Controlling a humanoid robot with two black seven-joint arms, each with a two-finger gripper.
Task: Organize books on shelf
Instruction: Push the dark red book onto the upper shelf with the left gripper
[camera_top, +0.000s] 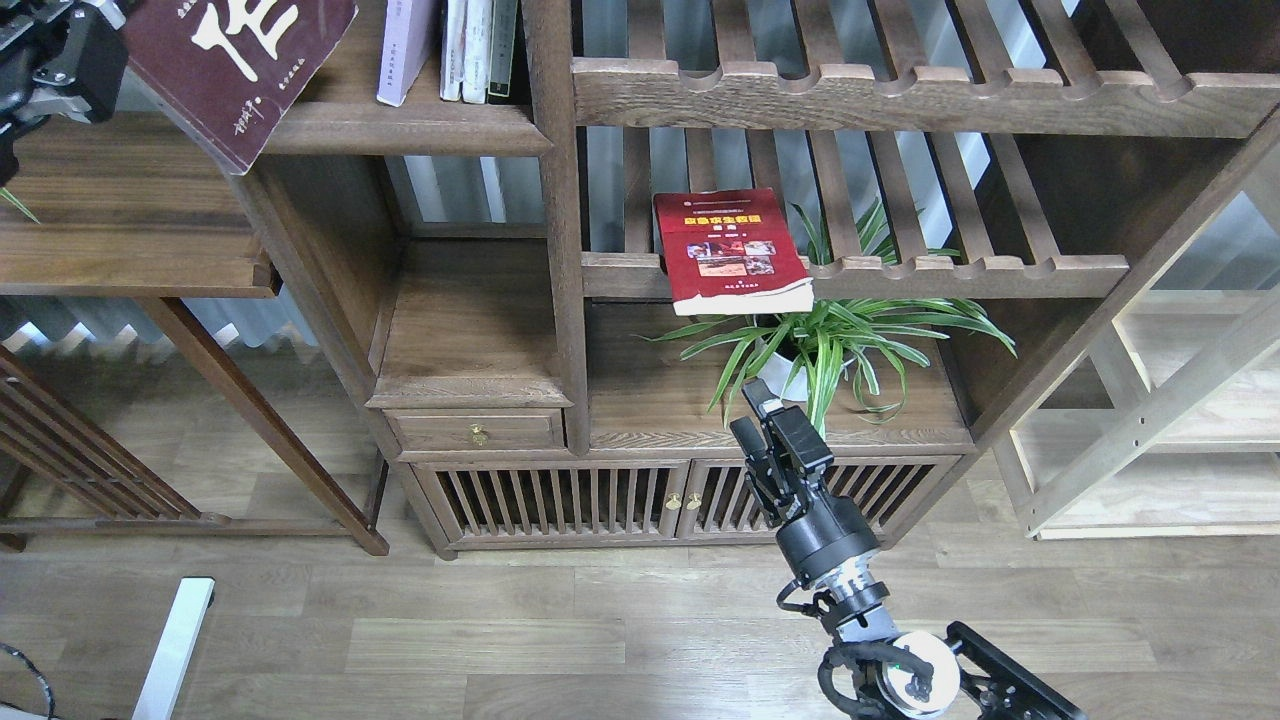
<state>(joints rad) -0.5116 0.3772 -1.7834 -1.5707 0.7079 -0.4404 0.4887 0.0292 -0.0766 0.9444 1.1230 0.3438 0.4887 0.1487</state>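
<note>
Left gripper (95, 45), top-left corner, clamps the thick dark maroon paperback with white Chinese characters (235, 65). Book tilted, low corner overlapping the dark-brown board shelf's moulded front edge (400, 132). Pale lavender paperback (405, 45) stands upright on that shelf. Red paperback with yellow title (732, 250) lies on the slatted rack (950, 268), overhanging it. Right gripper (758, 412) low, near the green spider plant (840, 335), jaws narrowly apart, empty.

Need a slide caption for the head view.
Left hand holds thick maroon book at dark wooden shelf; red book waits on slatted rack.
</note>
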